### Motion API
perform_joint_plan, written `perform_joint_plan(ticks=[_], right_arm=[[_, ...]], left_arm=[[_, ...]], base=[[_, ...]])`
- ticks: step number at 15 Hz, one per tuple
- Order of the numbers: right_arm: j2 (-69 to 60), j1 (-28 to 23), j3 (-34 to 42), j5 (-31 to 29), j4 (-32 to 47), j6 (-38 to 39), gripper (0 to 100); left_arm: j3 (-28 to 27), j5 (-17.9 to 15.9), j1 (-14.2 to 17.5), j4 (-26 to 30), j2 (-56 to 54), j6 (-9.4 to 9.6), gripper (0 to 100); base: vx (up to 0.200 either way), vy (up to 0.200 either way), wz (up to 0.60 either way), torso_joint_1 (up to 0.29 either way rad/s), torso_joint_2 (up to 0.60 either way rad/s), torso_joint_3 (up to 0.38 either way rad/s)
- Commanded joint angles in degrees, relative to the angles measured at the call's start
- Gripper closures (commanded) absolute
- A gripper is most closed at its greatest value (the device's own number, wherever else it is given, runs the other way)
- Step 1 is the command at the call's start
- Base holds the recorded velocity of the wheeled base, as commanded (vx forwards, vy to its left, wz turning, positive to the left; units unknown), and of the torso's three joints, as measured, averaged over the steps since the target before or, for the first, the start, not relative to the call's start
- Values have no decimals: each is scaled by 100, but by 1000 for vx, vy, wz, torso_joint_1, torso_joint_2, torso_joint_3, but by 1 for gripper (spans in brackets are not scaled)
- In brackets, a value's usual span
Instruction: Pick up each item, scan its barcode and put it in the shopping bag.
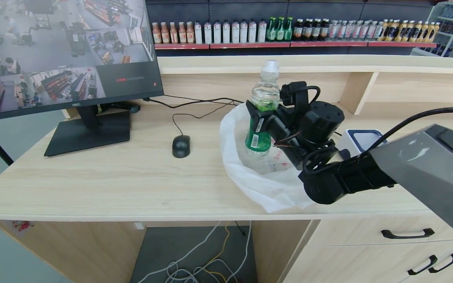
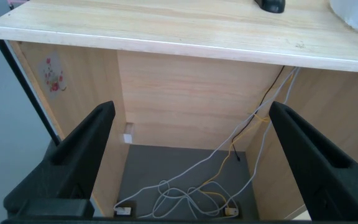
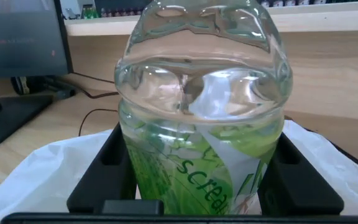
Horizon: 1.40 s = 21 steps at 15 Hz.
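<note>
Right arm [image 1: 419, 169]: nearest to the head camera; stretched from the right side over the desk [image 1: 112, 177], wrist turned toward the bag [image 1: 258, 184].
Right claw [image 1: 258, 122]: closed around the labelled middle of the bottle [image 1: 265, 92], one finger on each side; grip looks firm.
Bottle: clear, with green label and white cap; held upright, lower part inside the open mouth of the bag, cap well above the rim. Cannot tell if the bottom already touches anything.
Bag: white and thin, lying on the desk with the mouth open upward, reaching to the front edge.
Reason for the hold: probably kept upright and gripped at the middle to go straight down without catching the soft rim.
Step, as judged: lowering into the bag, release not yet done.
Box [image 1: 362, 138]: white and blue, just beside the bag, behind the arm; possibly the scanner.
Left claw [image 2: 191, 118]: wide open, holding nothing; low in front of the desk, pointed at the cables [image 2: 191, 193] underneath.
Risk: bag may fold or slide at release.
</note>
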Motion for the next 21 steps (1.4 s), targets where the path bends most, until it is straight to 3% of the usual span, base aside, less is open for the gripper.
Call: perform_joint_plan(ticks=[1, 17, 18, 21], right_arm=[[95, -2, 16, 8, -13, -6, 100], [210, -11, 323, -1, -189, 3, 100], [192, -11, 297, -1, -180, 3, 0], [174, -2, 315, -10, -347, 3, 0]], left_arm=[[-4, 6, 4, -1, 0, -4, 0], [5, 6, 4, -1, 0, -4, 0], [-4, -3, 4, -1, 0, -4, 0], [-4, -3, 4, -1, 0, -4, 0]], base=[[0, 0, 0, 0, 0, 0], [0, 0, 0, 0, 0, 0], [0, 0, 0, 0, 0, 0], [0, 0, 0, 0, 0, 0]])
